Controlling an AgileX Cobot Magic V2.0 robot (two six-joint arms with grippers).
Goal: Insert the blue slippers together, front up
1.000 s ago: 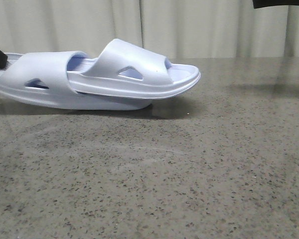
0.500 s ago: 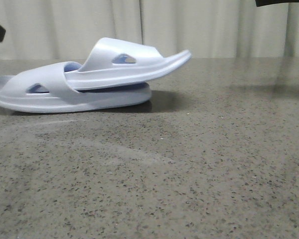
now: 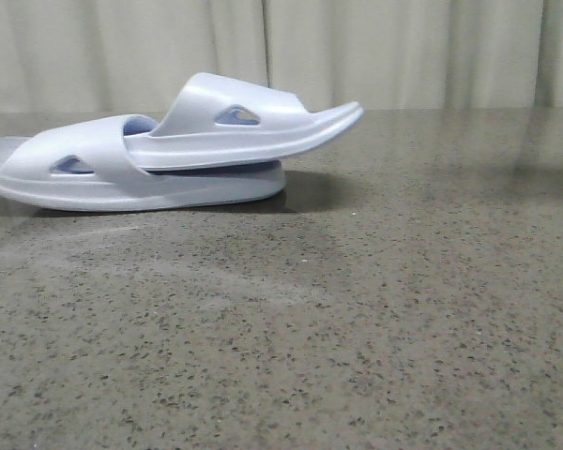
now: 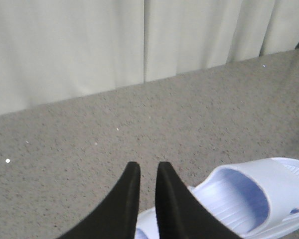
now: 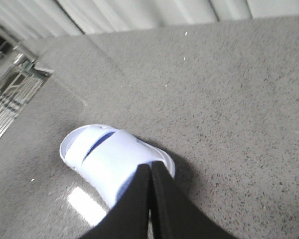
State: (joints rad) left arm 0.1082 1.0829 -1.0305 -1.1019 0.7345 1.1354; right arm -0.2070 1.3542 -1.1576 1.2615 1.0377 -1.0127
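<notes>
The two blue slippers lie nested at the table's back left. The lower slipper (image 3: 94,183) rests flat. The upper slipper (image 3: 244,131) is pushed under the lower one's strap, its toe raised and pointing right. Neither gripper shows in the front view. My left gripper (image 4: 148,165) hovers beside a slipper (image 4: 249,199); its jaws stand a narrow gap apart with nothing between them. My right gripper (image 5: 150,168) is shut and empty above the slippers (image 5: 114,164), whose end shows below the fingers.
The speckled grey stone tabletop (image 3: 357,309) stretches to the front and right. A pale curtain (image 3: 403,47) hangs behind the table's far edge. A metal rack (image 5: 10,94) stands off the table's side in the right wrist view.
The nested slippers, held tilted a second ago, now rest on the table. The left gripper at the left edge and the dark arm at top right have left the front view.
</notes>
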